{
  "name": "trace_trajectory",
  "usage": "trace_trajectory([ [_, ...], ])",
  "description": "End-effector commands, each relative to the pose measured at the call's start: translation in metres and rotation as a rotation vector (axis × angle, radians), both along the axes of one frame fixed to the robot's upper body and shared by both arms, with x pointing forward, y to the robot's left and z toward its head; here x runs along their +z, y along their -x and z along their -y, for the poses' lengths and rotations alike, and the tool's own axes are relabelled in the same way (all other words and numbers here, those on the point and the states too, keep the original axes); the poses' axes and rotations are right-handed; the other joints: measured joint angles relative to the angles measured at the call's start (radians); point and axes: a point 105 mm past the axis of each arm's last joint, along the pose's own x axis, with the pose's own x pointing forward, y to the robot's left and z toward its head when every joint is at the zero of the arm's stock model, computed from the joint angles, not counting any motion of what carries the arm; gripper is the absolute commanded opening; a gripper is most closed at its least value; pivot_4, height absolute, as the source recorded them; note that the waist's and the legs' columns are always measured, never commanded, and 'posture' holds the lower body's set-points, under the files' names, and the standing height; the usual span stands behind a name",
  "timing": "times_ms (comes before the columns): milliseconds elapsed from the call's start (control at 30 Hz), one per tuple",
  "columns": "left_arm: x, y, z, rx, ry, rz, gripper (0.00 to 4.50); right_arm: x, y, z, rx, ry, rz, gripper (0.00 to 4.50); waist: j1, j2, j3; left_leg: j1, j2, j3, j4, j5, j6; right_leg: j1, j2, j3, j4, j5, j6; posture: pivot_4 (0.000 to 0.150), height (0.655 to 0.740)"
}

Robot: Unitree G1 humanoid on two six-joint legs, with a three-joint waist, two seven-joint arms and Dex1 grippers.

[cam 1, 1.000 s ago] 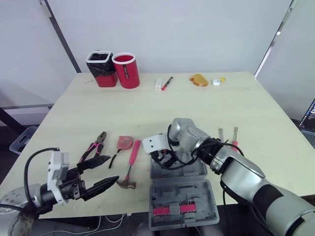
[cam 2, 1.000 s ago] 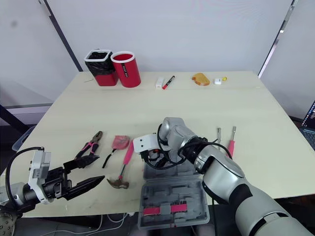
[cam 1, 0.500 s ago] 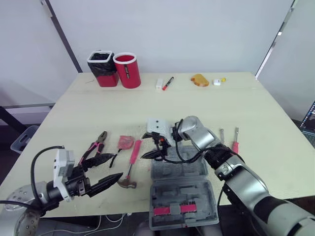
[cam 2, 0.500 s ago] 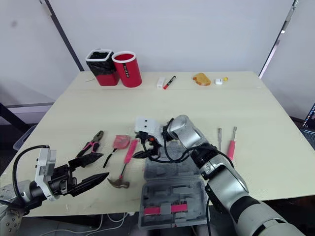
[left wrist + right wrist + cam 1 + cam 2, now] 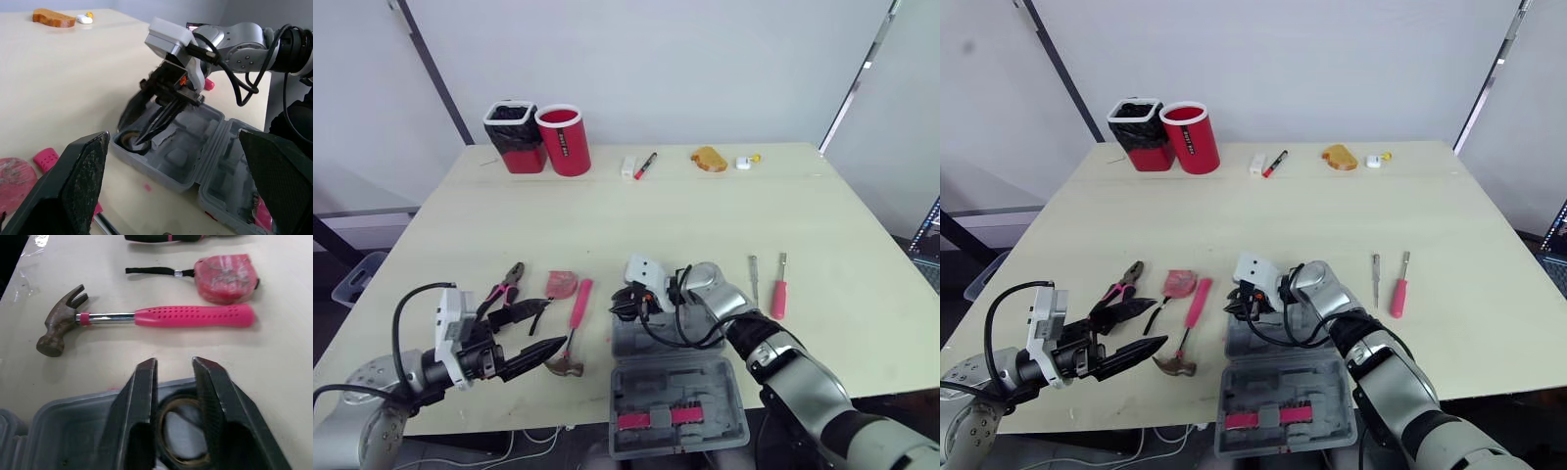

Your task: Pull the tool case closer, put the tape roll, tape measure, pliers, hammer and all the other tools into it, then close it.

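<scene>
We see a grey tool case [image 5: 671,377] of matt moulded plastic, a hammer [image 5: 146,318] with a dull, rusty-brown metal head, a bright polished steel neck and a dimpled pink rubbery grip, a scuffed pink plastic tape measure [image 5: 225,278], a glossy brownish tape roll [image 5: 182,460], and a pale, smooth, matt table top [image 5: 607,220].

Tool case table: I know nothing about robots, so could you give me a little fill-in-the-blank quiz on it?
The case lies ___. The right tool is at the ___ in the case's corner. The hammer has a ___ handle. The tape measure lies between the pliers and the ___.
Missing: open; tape roll; pink; hammer.
</scene>
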Motion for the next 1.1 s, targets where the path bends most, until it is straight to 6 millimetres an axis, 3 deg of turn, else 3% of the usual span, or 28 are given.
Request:
trace_trajectory([
  [33, 0.004, -0.001, -0.001, -0.003, -0.02, 0.013, 4.5, 0.008, -0.002, -0.002, 0.003, -0.031, 0.026, 1.48, 0.0, 0.0, 0.0, 0.0, 0.0, 0.0, 0.0, 0.0, 0.0, 0.0, 0.0, 0.0, 0.0, 0.0, 0.0, 0.15, 0.74],
  [400, 0.009, -0.002, 0.007, -0.012, -0.029, 0.01, 4.5, -0.016, -0.009, 0.019, -0.061, 0.035, 0.003, 1.48, 0.0, 0.0, 0.0, 0.0, 0.0, -0.001, 0.0, 0.0, 0.0, 0.0, 0.0, 0.0, 0.0, 0.0, 0.0, 0.15, 0.74],
  [567, 0.006, -0.005, 0.007, -0.01, -0.036, 0.003, 4.5, -0.038, -0.01, 0.031, -0.074, 0.154, 0.003, 1.48, 0.0, 0.0, 0.0, 0.001, 0.0, -0.001, 0.0, 0.0, 0.0, 0.001, 0.0, 0.0, 0.0, 0.0, 0.0, 0.15, 0.74],
  [667, 0.004, -0.006, 0.005, -0.005, -0.039, 0.001, 4.5, -0.037, -0.009, 0.029, -0.073, 0.142, -0.01, 1.48, 0.001, 0.0, 0.0, 0.002, 0.0, -0.001, 0.0, 0.0, 0.0, 0.001, 0.0, 0.0, 0.0, 0.0, 0.0, 0.15, 0.74],
  [933, -0.007, -0.007, -0.005, 0.07, -0.025, -0.019, 4.5, 0.026, -0.013, 0.019, -0.092, -0.177, 0.023, 1.48, 0.002, -0.001, 0.0, 0.001, 0.0, -0.001, 0.0, 0.0, 0.0, 0.001, 0.0, 0.0, 0.0, 0.0, 0.001, 0.15, 0.74],
  [1100, -0.013, -0.008, -0.016, 0.171, -0.007, -0.032, 4.5, 0.056, 0.007, 0.049, -0.157, -0.385, 0.116, 1.48, 0.009, -0.001, -0.001, 0.001, 0.001, -0.003, -0.001, 0.0, 0.0, 0.001, -0.001, -0.001, 0.0, 0.0, 0.001, 0.15, 0.74],
])
